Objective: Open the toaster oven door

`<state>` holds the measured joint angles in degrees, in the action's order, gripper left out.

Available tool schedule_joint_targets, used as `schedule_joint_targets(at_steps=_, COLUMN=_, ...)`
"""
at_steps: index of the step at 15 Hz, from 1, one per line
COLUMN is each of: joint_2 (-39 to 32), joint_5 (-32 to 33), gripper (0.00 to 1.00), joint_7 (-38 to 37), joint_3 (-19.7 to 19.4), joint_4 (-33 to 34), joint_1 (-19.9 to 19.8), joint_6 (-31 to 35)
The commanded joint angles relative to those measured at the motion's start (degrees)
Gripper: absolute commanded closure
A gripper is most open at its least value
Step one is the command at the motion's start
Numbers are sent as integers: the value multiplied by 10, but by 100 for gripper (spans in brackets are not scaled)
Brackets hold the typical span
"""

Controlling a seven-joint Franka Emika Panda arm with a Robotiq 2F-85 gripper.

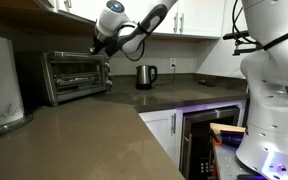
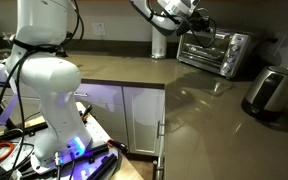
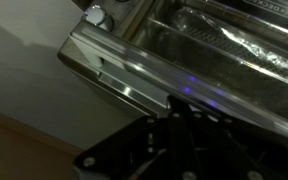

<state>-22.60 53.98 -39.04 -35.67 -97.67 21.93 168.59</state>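
The silver toaster oven (image 1: 74, 75) stands on the counter against the wall; it shows in both exterior views (image 2: 216, 52). Its dark glass door (image 1: 69, 78) looks closed and upright. My gripper (image 1: 100, 45) hangs at the oven's upper front corner on the knob side, also seen in an exterior view (image 2: 194, 22). In the wrist view the gripper (image 3: 179, 108) is a dark mass with its fingers together, its tip right at the door's silver bar handle (image 3: 114, 75). A knob (image 3: 96, 15) shows at the top. Crinkled foil (image 3: 234, 45) shows inside the oven.
A small steel kettle (image 1: 146, 76) stands on the counter beside the oven. A white cylinder (image 2: 159, 45) stands by the wall. Upper cabinets hang above. The robot base (image 1: 269, 110) stands by the counter.
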Motion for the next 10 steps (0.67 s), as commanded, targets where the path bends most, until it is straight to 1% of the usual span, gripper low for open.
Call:
schedule_joint_targets(at_steps=1, joint_2=42, joint_5=-12, gripper=96, joint_7=40, joint_3=18, joint_4=-48, joint_1=1, joint_6=-39)
schedule_joint_targets(at_steps=5, joint_2=52, joint_5=-24, gripper=96, joint_7=50, joint_3=28, joint_4=-63, joint_1=-8, joint_6=-47)
schedule_joint_targets(at_steps=10, joint_2=61, joint_5=-44, gripper=96, joint_7=71, joint_3=34, joint_4=-74, joint_1=-8, joint_6=-58)
